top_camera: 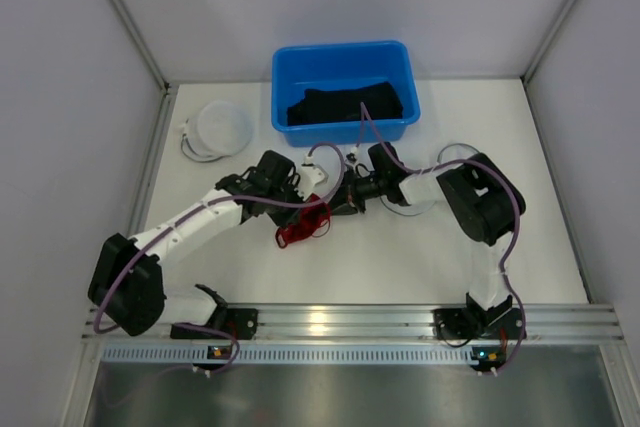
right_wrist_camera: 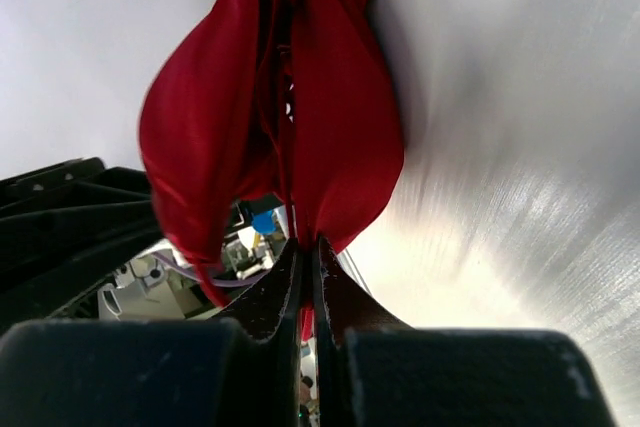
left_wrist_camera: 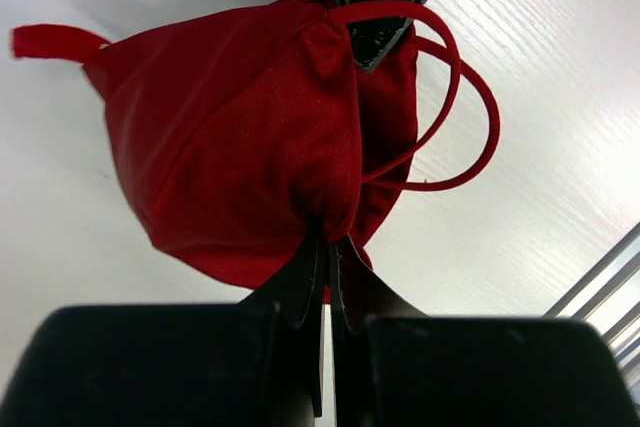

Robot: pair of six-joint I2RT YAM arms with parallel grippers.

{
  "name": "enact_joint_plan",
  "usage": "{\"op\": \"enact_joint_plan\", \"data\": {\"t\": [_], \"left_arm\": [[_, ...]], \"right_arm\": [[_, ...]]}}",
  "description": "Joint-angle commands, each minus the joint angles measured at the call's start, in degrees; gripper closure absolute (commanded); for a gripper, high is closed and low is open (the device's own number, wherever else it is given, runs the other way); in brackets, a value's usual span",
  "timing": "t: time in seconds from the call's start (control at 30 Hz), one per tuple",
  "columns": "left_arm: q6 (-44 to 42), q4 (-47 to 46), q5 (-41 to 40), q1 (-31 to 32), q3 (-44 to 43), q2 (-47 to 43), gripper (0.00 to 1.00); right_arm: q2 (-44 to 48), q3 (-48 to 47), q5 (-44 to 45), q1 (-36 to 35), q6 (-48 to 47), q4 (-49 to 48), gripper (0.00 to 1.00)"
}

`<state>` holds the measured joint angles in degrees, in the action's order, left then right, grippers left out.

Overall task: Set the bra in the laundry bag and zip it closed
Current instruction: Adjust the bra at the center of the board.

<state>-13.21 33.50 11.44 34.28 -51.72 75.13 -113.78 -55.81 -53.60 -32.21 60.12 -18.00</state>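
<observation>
Red bra (top_camera: 303, 226): mid-surface, bunched, pinched from two sides
Left hand (left_wrist_camera: 325, 257): pressed together on a fold of the cup
Right hand (right_wrist_camera: 303, 247): pressed together on the fabric edge opposite, strap loops (left_wrist_camera: 470, 117) hanging free beside it
Blue bin (top_camera: 345, 92): at the far edge, dark fabric (top_camera: 345, 105) inside, apart from both hands
White round item (top_camera: 220, 129): far-left corner, near the wall
Bare surface (top_camera: 400, 257): open between bra and near rail (top_camera: 350, 322)

Lab cell: white panel walls (top_camera: 60, 97), aluminium rail (top_camera: 400, 319).
</observation>
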Motion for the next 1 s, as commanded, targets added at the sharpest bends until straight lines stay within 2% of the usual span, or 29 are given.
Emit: {"op": "enact_joint_plan", "data": {"t": [0.0, 0.13, 0.23, 0.37, 0.43, 0.47, 0.57, 0.67, 0.77, 0.8, 0.83, 0.93, 0.97], "left_arm": [[0.47, -2.38, 7.09, 0.26, 0.57, 2.64, 1.0], [0.29, -5.37, 10.78, 0.35, 1.8, 5.02, 1.0], [-0.23, -7.04, 12.64, 0.43, 3.11, 6.78, 1.0], [-1.73, -9.15, 12.47, 0.78, 5.14, 8.8, 1.0], [-1.38, -9.15, 12.38, 0.7, 4.62, 10.29, 1.0], [-1.55, -9.15, 12.72, 0.7, 4.44, 10.64, 1.0], [-1.9, -9.06, 13.25, 0.7, 3.91, 11.79, 1.0], [-2.08, -8.62, 13.35, 0.79, 3.56, 12.4, 1.0], [-2.08, -8.62, 13.52, 0.7, 3.38, 12.67, 1.0], [-2.25, -8.62, 13.61, 0.7, 3.3, 12.67, 1.0], [-2.34, -8.54, 13.52, 0.7, 3.21, 12.76, 1.0], [-4.44, -8.62, 13.52, 0.7, 3.3, 12.58, 1.0], [-4.71, -8.62, 13.52, 0.7, 3.3, 12.67, 1.0]], "right_arm": [[-0.04, 0.7, 0.96, 0.39, -0.7, -3.01, 1.0], [-0.13, 1.06, 1.04, 0.48, -2.63, -1.61, 1.0], [-0.13, -0.08, 1.22, 0.65, -6.84, 3.9, 0.99], [0.57, -2.63, 2.36, 1.27, -14.05, 13.06, 0.64], [0.92, -3.34, 2.71, 2.23, -17.65, 17.7, 0.55], [1.01, -4.12, 3.32, 2.5, -18.97, 20.0, 0.46], [1.36, -6.58, 4.9, 3.73, -26.86, 27.65, 0.42], [2.06, -7.29, 5.79, 4.96, -29.0, 30.3, 0.37], [3.38, -6.77, 5.71, 6.45, -28.4, 29.35, 0.28], [3.65, -6.42, 4.75, 6.72, -27.61, 28.29, 0.28], [4.0, -5.89, 3.87, 6.72, -26.64, 27.15, 0.27], [5.05, -5.1, 1.23, 6.19, -22.42, 21.43, 0.17], [4.88, -5.27, 0.0, 5.84, -21.72, 20.64, 0.16]]}}
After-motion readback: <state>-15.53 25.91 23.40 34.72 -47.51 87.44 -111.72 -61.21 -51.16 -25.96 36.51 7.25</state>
